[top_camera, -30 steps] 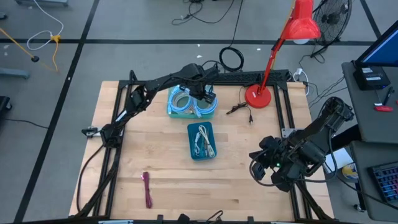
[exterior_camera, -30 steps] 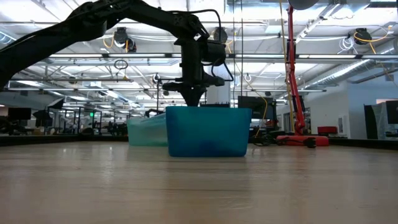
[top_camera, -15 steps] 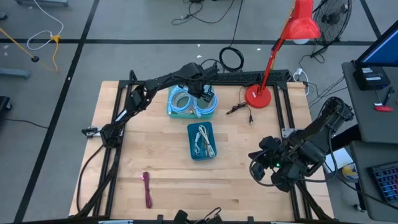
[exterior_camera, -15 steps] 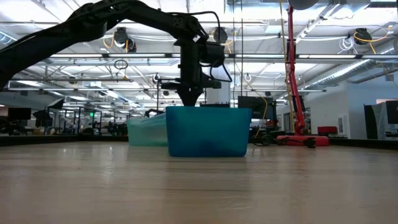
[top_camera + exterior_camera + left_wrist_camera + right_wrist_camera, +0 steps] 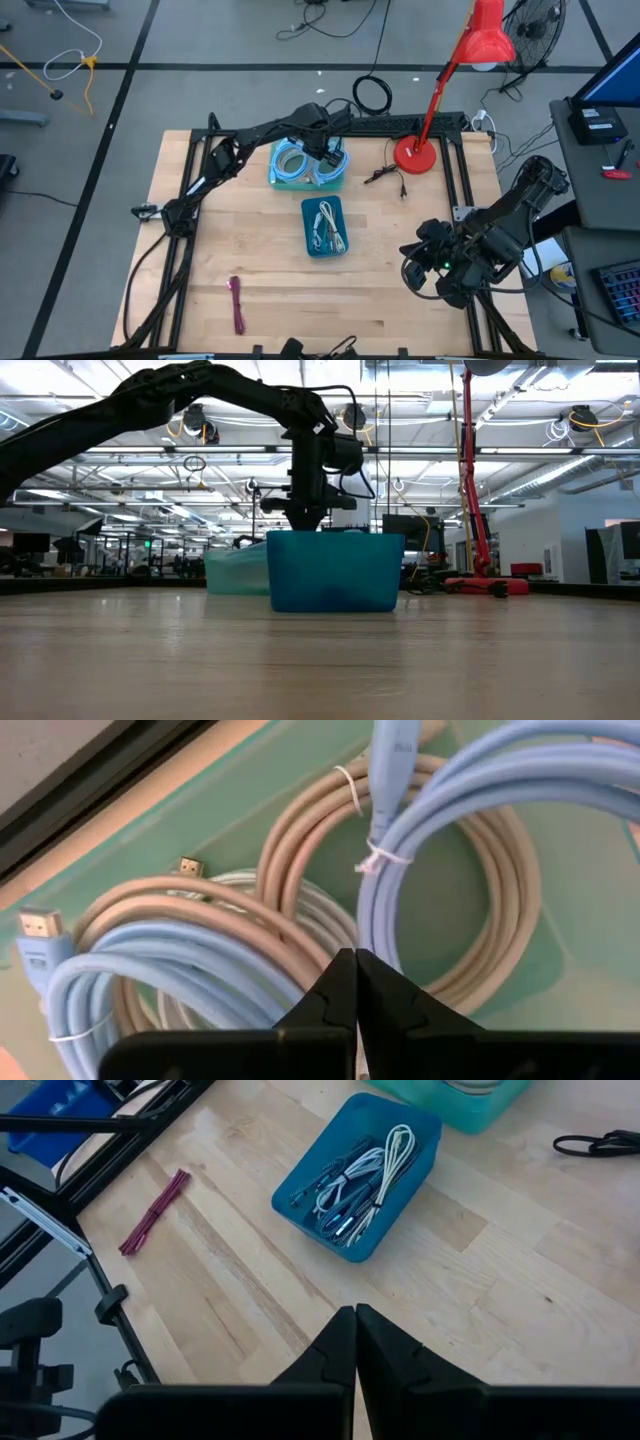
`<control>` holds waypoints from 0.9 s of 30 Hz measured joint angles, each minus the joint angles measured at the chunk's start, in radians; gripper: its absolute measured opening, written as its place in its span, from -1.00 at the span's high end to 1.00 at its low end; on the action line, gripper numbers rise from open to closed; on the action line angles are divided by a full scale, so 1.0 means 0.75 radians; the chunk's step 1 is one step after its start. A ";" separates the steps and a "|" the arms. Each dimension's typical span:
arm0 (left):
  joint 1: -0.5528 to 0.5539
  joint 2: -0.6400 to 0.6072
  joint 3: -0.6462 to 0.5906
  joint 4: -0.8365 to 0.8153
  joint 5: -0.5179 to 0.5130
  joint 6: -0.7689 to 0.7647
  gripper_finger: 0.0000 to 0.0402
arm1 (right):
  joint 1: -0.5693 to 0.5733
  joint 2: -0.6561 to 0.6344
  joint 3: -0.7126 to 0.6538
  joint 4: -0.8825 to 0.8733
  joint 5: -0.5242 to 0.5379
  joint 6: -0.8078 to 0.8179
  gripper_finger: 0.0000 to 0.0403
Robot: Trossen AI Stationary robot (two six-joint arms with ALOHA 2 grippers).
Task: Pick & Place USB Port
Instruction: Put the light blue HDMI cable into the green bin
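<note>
A light teal bin (image 5: 282, 178) at the table's far middle holds coils of light-blue (image 5: 440, 810) and beige cable (image 5: 300, 850) with metal plugs (image 5: 38, 928). My left gripper (image 5: 355, 958) points straight down into this bin, shut, its tips at the coils; in the low view (image 5: 310, 520) its tips are hidden behind the bins. In front of it stands a darker blue bin (image 5: 310, 245) with small white and grey cables (image 5: 362, 1172). My right gripper (image 5: 355, 1312) waits shut above the table's near right (image 5: 415, 262). My left gripper comes from above, pointing down, with its shut fingertips (image 5: 340, 982) at the overlap of the beige and light-blue coils (image 5: 300, 952). I cannot tell whether they touch a cable or have one between them.
A red desk lamp stands with its base (image 5: 413, 155) at the far right, and a black cable (image 5: 385, 177) lies beside it. A magenta tie (image 5: 237, 303) lies near the front left. Bare wood lies between the blue bin and the front edge.
My left gripper has sunk a little into the light teal bin; in the low view its tips showed above the bin rim and are now hidden behind it.
</note>
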 joint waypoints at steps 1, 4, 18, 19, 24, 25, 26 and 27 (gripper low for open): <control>-0.001 -0.004 0.000 -0.005 -0.004 0.006 0.99 | 0.000 0.000 0.000 0.000 0.000 0.000 1.00; -0.006 -0.022 0.000 0.001 -0.014 0.007 0.99 | 0.000 0.000 0.000 0.000 0.001 0.000 1.00; -0.086 -0.003 0.000 0.170 0.101 0.065 0.99 | 0.000 0.000 0.000 0.001 0.009 0.000 1.00; -0.086 0.002 0.000 0.166 0.102 0.065 1.00 | 0.000 0.000 0.000 0.002 0.009 0.000 1.00; -0.086 0.042 -0.001 0.136 0.099 0.061 1.00 | 0.000 0.000 0.000 0.020 0.010 0.000 1.00; -0.086 0.050 -0.001 0.133 0.093 0.060 1.00 | 0.000 0.000 0.000 0.021 0.010 0.000 1.00; -0.084 0.052 0.000 0.114 0.089 0.060 1.00 | 0.000 0.000 0.000 0.021 0.009 0.000 1.00; -0.081 0.055 0.000 0.095 0.082 0.060 1.00 | 0.000 0.001 0.000 0.021 0.007 0.000 1.00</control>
